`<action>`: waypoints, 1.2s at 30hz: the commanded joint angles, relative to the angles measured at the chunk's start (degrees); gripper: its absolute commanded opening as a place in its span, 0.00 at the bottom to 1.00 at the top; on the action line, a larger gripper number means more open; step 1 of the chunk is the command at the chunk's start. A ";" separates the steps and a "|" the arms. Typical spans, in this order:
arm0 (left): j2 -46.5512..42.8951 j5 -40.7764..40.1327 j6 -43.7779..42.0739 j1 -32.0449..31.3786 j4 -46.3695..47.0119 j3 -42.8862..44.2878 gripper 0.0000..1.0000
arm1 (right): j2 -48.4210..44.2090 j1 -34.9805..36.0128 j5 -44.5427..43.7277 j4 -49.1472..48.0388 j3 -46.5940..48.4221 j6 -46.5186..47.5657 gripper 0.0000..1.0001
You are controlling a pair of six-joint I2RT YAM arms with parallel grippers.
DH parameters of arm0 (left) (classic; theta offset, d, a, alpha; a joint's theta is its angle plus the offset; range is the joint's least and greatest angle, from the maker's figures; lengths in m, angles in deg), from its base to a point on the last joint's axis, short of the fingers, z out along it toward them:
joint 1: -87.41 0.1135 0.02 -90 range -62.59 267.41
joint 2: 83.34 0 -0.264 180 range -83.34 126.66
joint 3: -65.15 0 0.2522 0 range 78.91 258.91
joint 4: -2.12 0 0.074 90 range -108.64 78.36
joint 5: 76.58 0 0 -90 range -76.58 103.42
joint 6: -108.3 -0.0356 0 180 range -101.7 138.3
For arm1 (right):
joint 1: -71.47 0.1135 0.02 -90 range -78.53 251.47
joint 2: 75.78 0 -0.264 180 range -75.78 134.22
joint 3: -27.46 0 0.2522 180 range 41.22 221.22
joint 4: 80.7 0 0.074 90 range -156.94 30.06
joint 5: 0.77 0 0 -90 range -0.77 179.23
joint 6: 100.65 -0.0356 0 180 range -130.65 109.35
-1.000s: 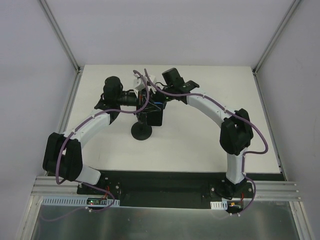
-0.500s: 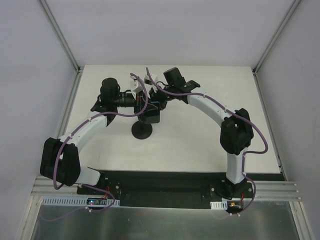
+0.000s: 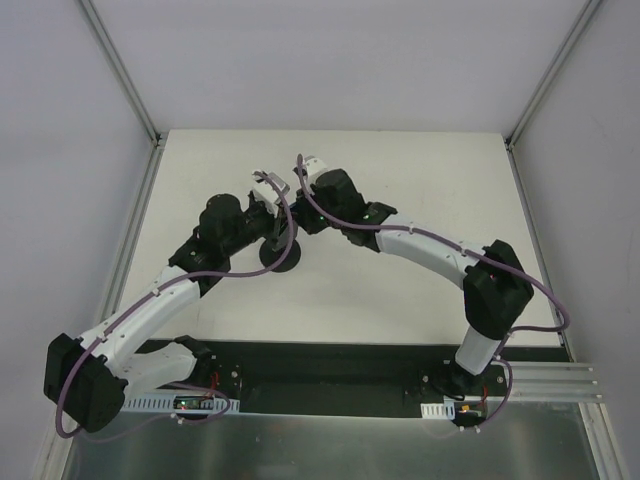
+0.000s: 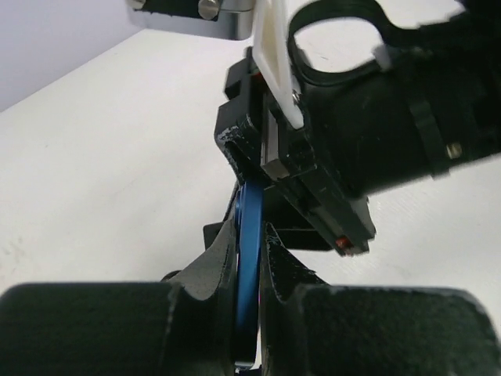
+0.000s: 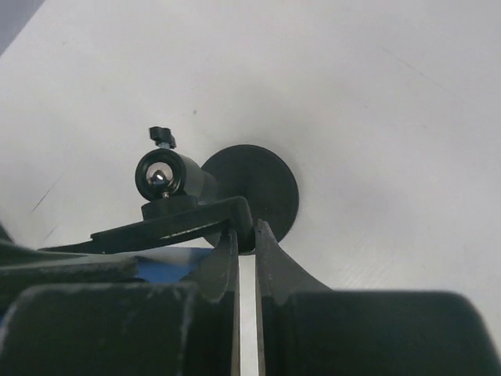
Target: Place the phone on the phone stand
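Left wrist view shows my left tool (image 4: 249,244) clamped on the phone (image 4: 250,205), edge-on at the phone stand (image 5: 260,184); my right tool (image 5: 244,235) is almost closed by the bracket (image 5: 172,225), grip I cannot tell; I should lower slowly, keeping the phone straight.

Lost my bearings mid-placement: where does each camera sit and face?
Top external: above, behind the bases, looking down on the table; both arms show.
Left wrist: looks along the left claw, shut on the phone, toward the right arm.
Right wrist: looks down past the right claw onto the phone stand.
Shared: top and right wrist both show the phone stand.
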 commanded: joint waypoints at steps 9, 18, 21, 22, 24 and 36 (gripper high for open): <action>2.41 -37.00 5.30 -0.50 12.77 -7.46 0.00 | -8.31 18.12 -44.59 -7.88 -5.62 -22.39 0.00; 1.72 -30.66 6.00 -0.41 12.26 -7.10 0.00 | -22.26 20.15 -33.63 -9.81 -19.80 -15.28 0.74; 0.05 -25.05 6.09 0.91 10.85 -7.19 0.00 | -31.76 19.36 -31.17 -9.29 -27.65 -10.79 0.80; -0.30 -22.94 6.09 1.43 10.68 -7.11 0.00 | -33.69 18.40 -28.55 -8.94 -31.41 -10.35 0.80; -1.62 -15.22 5.92 3.53 12.33 -8.16 0.00 | -38.44 16.03 -18.62 -9.11 -35.39 -9.04 0.80; -1.98 1.16 -1.99 16.72 17.27 -6.68 0.00 | -49.88 15.49 -2.51 -8.59 -45.07 -4.72 0.81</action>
